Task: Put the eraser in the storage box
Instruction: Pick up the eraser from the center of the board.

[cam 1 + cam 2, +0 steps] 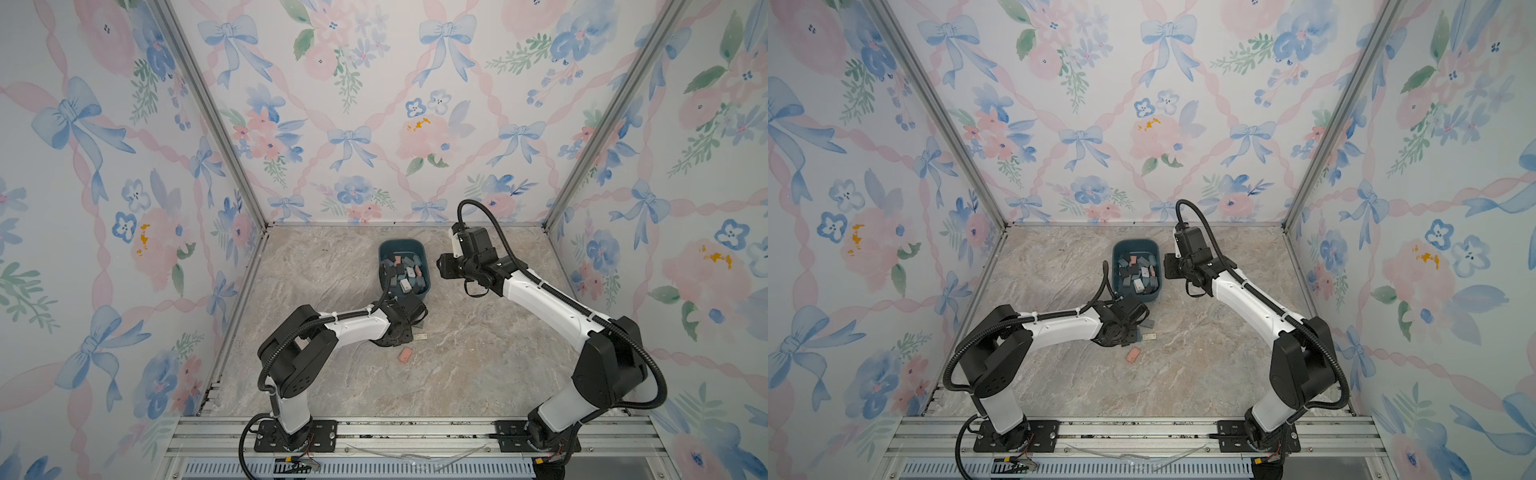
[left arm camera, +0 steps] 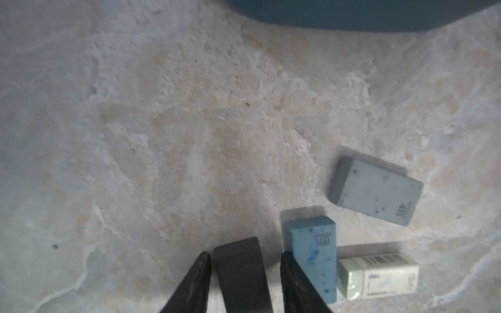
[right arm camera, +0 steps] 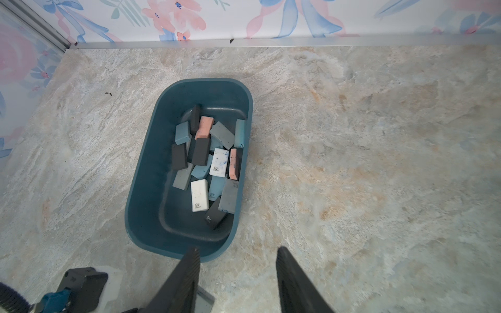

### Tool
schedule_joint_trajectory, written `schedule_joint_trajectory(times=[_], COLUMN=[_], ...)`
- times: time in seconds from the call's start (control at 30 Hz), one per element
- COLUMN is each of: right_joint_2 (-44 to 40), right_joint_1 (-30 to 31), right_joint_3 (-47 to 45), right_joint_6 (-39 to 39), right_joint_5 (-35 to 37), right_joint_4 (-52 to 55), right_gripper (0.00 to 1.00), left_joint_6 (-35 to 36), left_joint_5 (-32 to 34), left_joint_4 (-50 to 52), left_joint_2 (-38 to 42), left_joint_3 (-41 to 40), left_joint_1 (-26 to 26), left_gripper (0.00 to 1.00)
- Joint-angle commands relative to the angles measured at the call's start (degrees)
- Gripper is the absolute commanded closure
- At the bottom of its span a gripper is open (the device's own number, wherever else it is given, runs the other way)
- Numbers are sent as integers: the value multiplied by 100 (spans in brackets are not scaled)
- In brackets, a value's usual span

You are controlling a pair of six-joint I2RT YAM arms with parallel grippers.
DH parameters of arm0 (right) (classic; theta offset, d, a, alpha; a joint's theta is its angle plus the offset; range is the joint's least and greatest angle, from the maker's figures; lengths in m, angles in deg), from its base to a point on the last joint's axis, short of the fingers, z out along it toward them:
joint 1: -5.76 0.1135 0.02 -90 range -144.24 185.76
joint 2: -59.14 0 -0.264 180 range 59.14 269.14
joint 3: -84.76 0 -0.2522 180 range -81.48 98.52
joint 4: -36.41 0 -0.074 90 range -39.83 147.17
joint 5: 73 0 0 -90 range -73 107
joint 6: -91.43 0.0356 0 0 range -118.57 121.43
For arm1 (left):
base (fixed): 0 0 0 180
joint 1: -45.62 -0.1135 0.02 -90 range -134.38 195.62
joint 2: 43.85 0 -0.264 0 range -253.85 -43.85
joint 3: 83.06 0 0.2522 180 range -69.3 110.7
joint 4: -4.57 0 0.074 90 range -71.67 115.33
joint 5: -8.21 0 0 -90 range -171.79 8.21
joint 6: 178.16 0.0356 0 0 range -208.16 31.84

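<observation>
Straddling a dark eraser (image 2: 241, 281) at the desk (image 2: 162, 135), the left gripper (image 2: 244, 256) stands half-closed; whether it pinches, I cannot tell. Right gripper (image 3: 238, 250) gapes empty. The storage box (image 3: 146, 189) holds many erasers (image 3: 200, 195); blue eraser (image 2: 311, 257), grey eraser (image 2: 376, 189), sleeved eraser (image 2: 379, 276) and pink eraser (image 1: 404, 354) wait outside.

storage box (image 3: 143, 189): teal | table (image 3: 352, 162): beige marble | walls (image 1: 374, 104): floral bows

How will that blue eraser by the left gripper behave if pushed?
The blue eraser is a flat-sided block lying flat, so it should slide or pivot, not roll. Small and solid-looking, it is probably light and stiff. The white wrapped eraser right beside it may get shoved too.
</observation>
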Motion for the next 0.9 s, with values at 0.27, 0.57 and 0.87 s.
schedule_joint_trajectory(times=[0.27, 0.57, 0.87], right_joint_2=[-84, -74, -115], right_joint_1=[-76, -82, -93], right_joint_3=[-113, -127, -155], right_joint_6=[86, 92, 97], right_joint_5=[-65, -68, -51], right_joint_4=[-73, -68, -64], right_gripper=[51, 51, 51], left_joint_6=[138, 268, 294], left_joint_5=[277, 252, 295], left_joint_4=[794, 814, 816], left_joint_2=[-160, -278, -118], left_joint_3=[51, 158, 194], left_joint_1=[76, 125, 135], left_gripper=[61, 71, 79])
